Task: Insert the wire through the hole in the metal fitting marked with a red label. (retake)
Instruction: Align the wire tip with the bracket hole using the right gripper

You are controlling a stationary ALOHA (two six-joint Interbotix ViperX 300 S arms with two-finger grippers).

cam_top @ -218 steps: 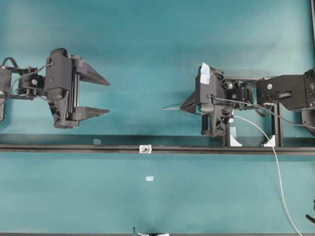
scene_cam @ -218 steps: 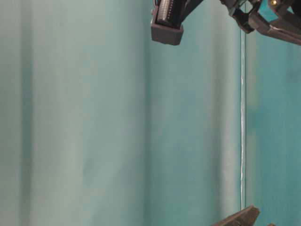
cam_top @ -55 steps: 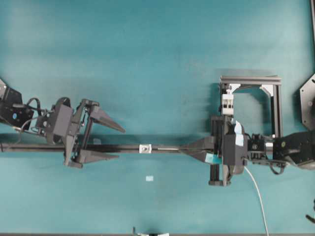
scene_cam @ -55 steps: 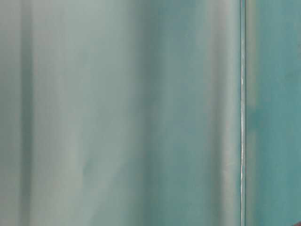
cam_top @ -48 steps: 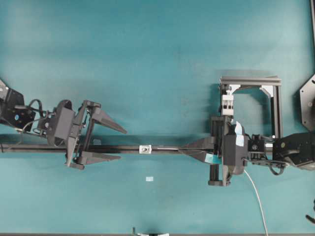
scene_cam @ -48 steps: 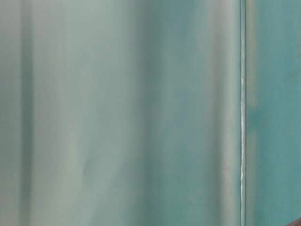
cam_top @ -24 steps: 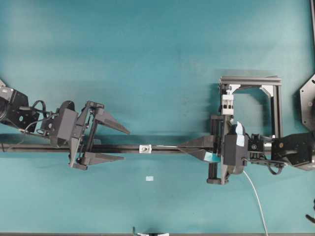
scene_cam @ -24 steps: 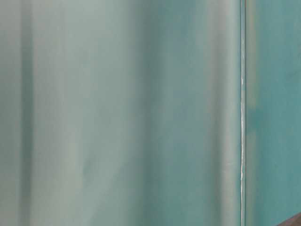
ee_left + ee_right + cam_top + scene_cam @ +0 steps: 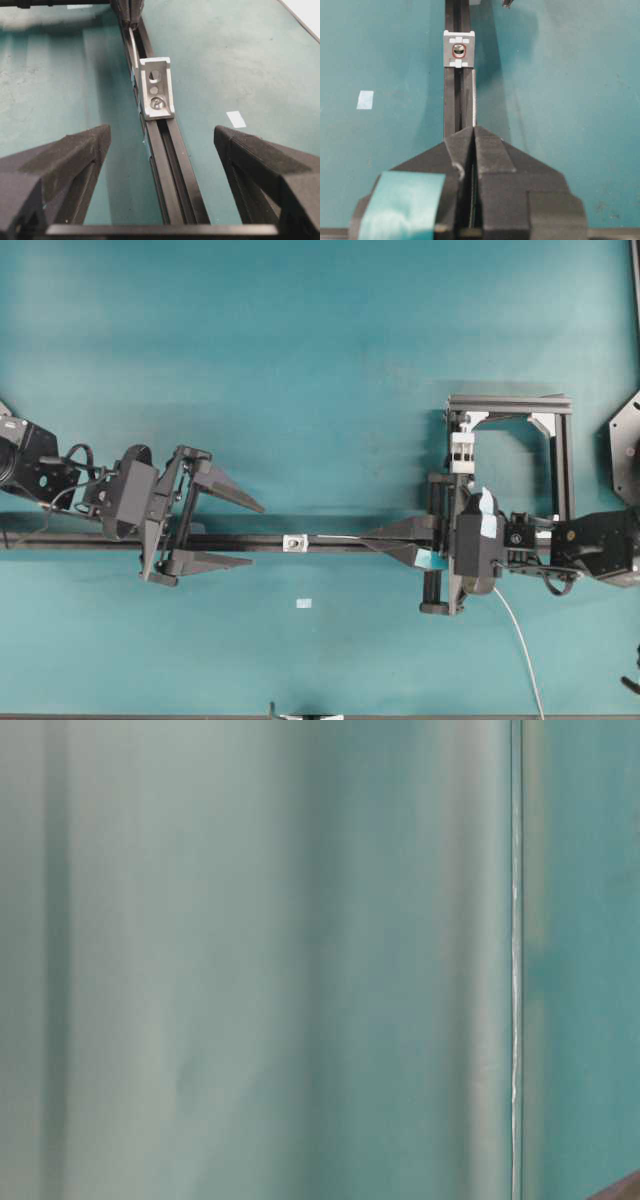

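- We hold the wire (image 9: pixel 474 97) pinched in our closed right hand (image 9: pixel 474 131), with a short stiff end sticking out past the tips; keeping that free end short should stop it sagging before it meets the hole (image 9: pixel 459 50)
- The right hand (image 9: pixel 372 539) lies level along the rail (image 9: pixel 330 543), so the wire end points down the rail toward the fitting (image 9: pixel 294 542)
- In the right wrist view the wire tip stops just short of the fitting (image 9: pixel 459 48) and sits a little to the right of the red-ringed hole, so we judge a small sideways correction is needed before pushing on
- The fitting (image 9: pixel 156 95) is a small angle bracket fixed on the rail (image 9: pixel 167 165); the wire (image 9: pixel 134 47) shows behind its upright face and has not come through
- Our left hand (image 9: pixel 232 534) stands wide open and holds nothing, its fingers (image 9: pixel 67 165) on either side of the rail on the far side of the fitting; we take it to be waiting there to catch the wire once it emerges
- The rest of the wire (image 9: pixel 520 640) trails off behind the right hand toward the lower edge of the overhead view
- The surface (image 9: pixel 300 360) is plain teal; a small pale tape square (image 9: pixel 304 603) lies near the fitting, and a black frame (image 9: pixel 510 455) with a white clamp (image 9: pixel 461 452) stands behind the right arm
- The table-level view shows only blurred teal, so it tells us nothing of the room
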